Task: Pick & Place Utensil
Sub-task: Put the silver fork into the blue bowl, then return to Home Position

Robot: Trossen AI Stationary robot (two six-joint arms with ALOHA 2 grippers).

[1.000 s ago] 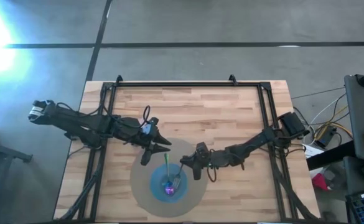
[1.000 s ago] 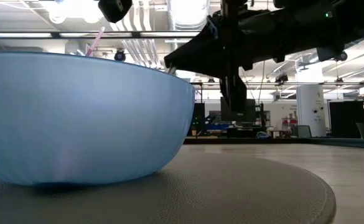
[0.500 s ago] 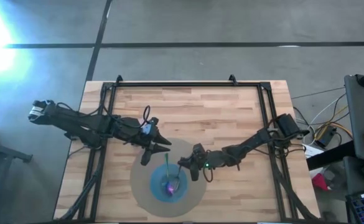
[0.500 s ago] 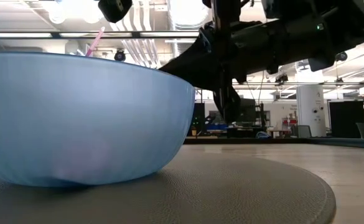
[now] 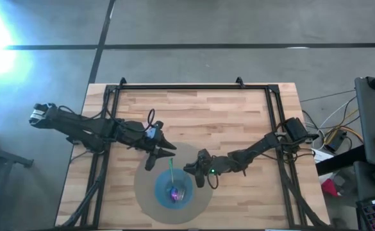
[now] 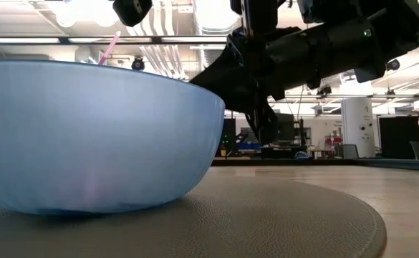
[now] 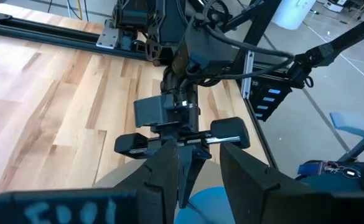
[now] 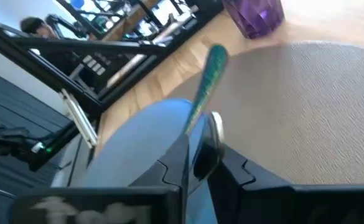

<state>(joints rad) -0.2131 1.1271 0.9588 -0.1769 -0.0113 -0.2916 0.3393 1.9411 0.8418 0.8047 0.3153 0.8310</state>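
A blue bowl (image 5: 159, 191) stands on a round grey mat (image 5: 142, 186). A green-handled utensil (image 5: 172, 168) leans on the bowl's far rim, with its handle sticking out. A silver utensil (image 5: 182, 187) lies with its head in the bowl. My right gripper (image 5: 188, 171) hangs at the bowl's right rim, fingers slightly apart around that utensil's handle end. My left gripper (image 5: 168, 151) hovers open above the mat's far left part and holds nothing. My right gripper comes at the bowl slanting down from the table's right. The silver utensil's handle end (image 8: 216, 127) stands between the fingertips and lies against one fingertip (image 8: 226, 163). I cannot tell whether the other finger touches it. The utensil's head is down in the bowl.
A purple cup (image 8: 253, 15) stands on the wood beyond the mat, seen past my right gripper. Black frame rails (image 5: 187, 85) run along the table's far, left and right sides. Bare wood lies at the far middle (image 5: 206, 122).
My right gripper has sunk a little toward the bowl's rim and shifted slightly toward the table's left, taking the silver utensil with it. The utensil's head now lies deeper in the bowl.
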